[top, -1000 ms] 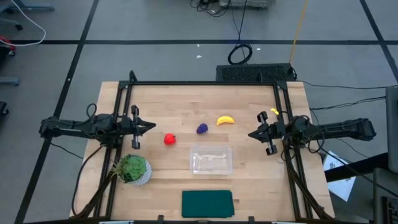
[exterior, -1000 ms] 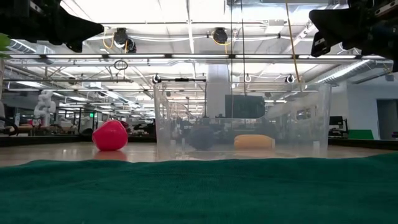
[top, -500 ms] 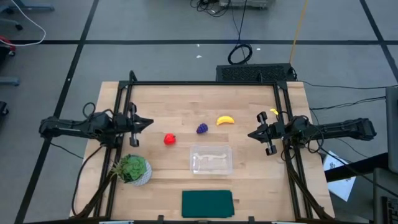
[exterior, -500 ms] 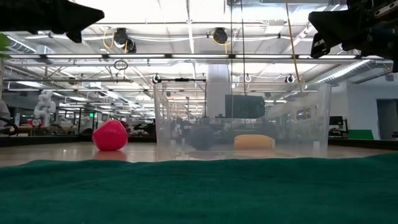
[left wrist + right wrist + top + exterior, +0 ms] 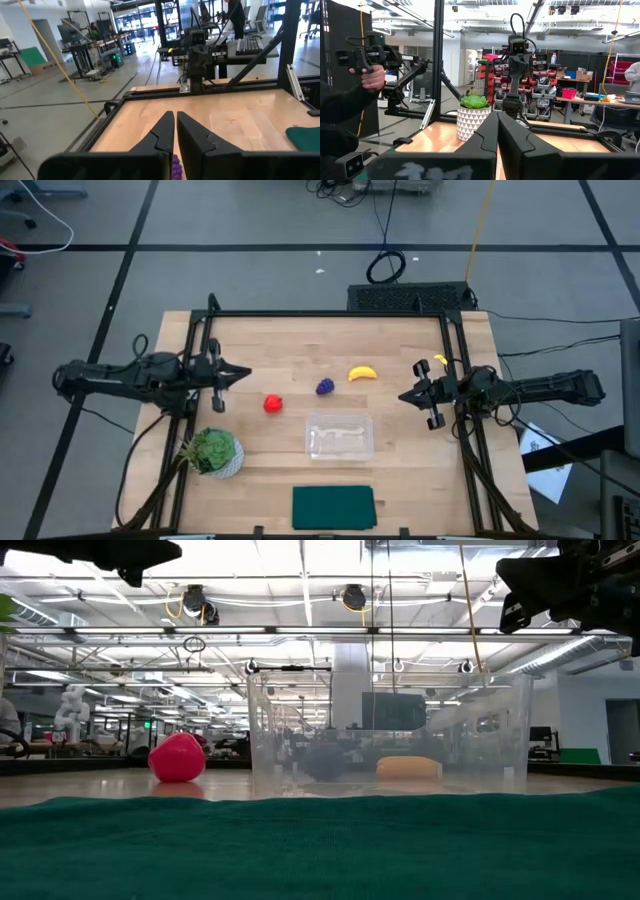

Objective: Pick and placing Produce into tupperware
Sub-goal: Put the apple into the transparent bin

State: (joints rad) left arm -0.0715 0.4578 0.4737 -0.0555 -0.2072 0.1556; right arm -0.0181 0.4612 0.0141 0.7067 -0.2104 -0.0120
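Observation:
The red fruit [image 5: 272,404], the purple grape bunch [image 5: 325,387] and the yellow banana [image 5: 362,373] lie apart on the wooden table. The clear tupperware [image 5: 340,437] stands nearer the near edge, with nothing in it. In the low view the red fruit [image 5: 177,757] sits left of the tupperware [image 5: 390,735]. My left gripper [image 5: 247,372] hovers shut, left of the red fruit and high above the table. In the left wrist view the grape bunch [image 5: 175,167] peeks out below its fingers. My right gripper [image 5: 403,396] waits shut near the table's right side, raised.
A leafy plant in a white pot [image 5: 212,450] stands near the table's near-left corner. A dark green flat rectangle [image 5: 334,507] lies at the near edge. Black frame rails [image 5: 330,314] run round the table. A person's hand [image 5: 367,70] holding a device shows beyond the table.
My left gripper has risen higher above the table and drifted slightly toward the far edge, staying shut. The produce, the tupperware and my right arm have kept still.

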